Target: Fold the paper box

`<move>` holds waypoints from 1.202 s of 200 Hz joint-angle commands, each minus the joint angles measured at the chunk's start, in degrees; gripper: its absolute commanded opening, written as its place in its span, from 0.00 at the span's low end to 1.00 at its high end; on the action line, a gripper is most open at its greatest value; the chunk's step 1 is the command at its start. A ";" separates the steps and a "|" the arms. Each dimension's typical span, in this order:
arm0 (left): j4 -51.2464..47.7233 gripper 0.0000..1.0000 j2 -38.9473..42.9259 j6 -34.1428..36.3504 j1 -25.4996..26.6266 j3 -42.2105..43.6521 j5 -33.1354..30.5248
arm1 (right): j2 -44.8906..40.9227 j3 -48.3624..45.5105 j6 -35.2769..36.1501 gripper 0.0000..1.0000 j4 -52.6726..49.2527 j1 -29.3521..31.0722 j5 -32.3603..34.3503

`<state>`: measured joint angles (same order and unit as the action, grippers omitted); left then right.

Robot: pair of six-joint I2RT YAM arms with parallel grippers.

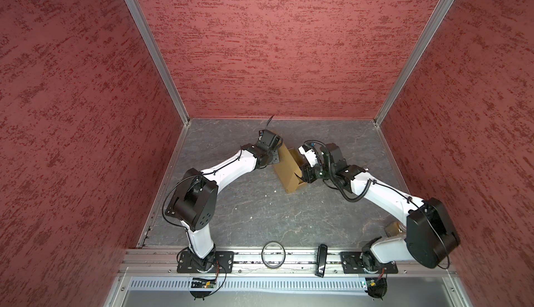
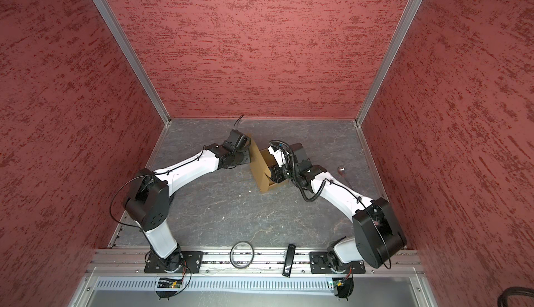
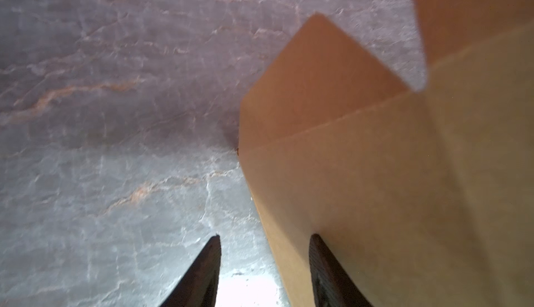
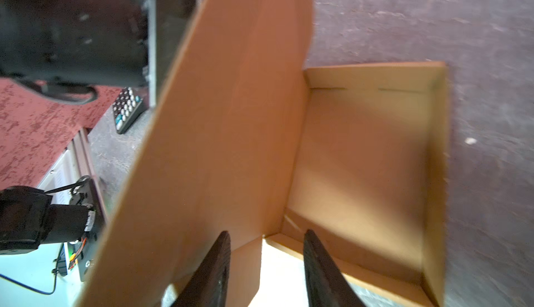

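The paper box [image 1: 289, 172] [image 2: 260, 166] is tan cardboard in mid-table, with one tall panel standing up along its left side. In the right wrist view the shallow tray [image 4: 361, 161] shows low walls, and the upright panel [image 4: 219, 117] rises beside it. My left gripper [image 3: 264, 236] is open at that panel's outer face [image 3: 361, 175]; one finger [image 3: 320, 262] lies against the cardboard, and the panel's edge runs through the gap. My right gripper [image 4: 267, 231] is open over an inner corner of the tray, with a small corner flap [image 4: 245, 265] between its fingers.
A black calculator with buttons [image 4: 127, 111] lies on the table beyond the left arm. A ring [image 1: 273, 255] and a black stick-shaped device [image 1: 321, 260] rest on the front rail. A spoon [image 2: 342, 172] lies right of the right arm. Red walls enclose three sides.
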<state>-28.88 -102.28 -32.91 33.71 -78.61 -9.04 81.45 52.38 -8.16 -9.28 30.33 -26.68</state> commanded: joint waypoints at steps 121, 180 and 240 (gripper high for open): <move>7.50 0.51 -11.81 9.79 -3.04 -16.40 13.77 | 6.59 -0.40 -7.50 0.39 15.40 9.17 8.14; 6.68 0.51 -16.91 10.06 -3.60 -23.61 18.75 | 9.68 -4.87 -13.71 0.38 34.42 10.36 12.44; -0.82 0.57 -10.53 12.30 -8.38 -22.36 16.35 | 9.36 -4.49 -14.36 0.41 34.85 10.00 20.78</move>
<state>-24.84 -118.28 -23.00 27.88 -102.91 9.06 92.99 47.05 -22.09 24.67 40.36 -11.44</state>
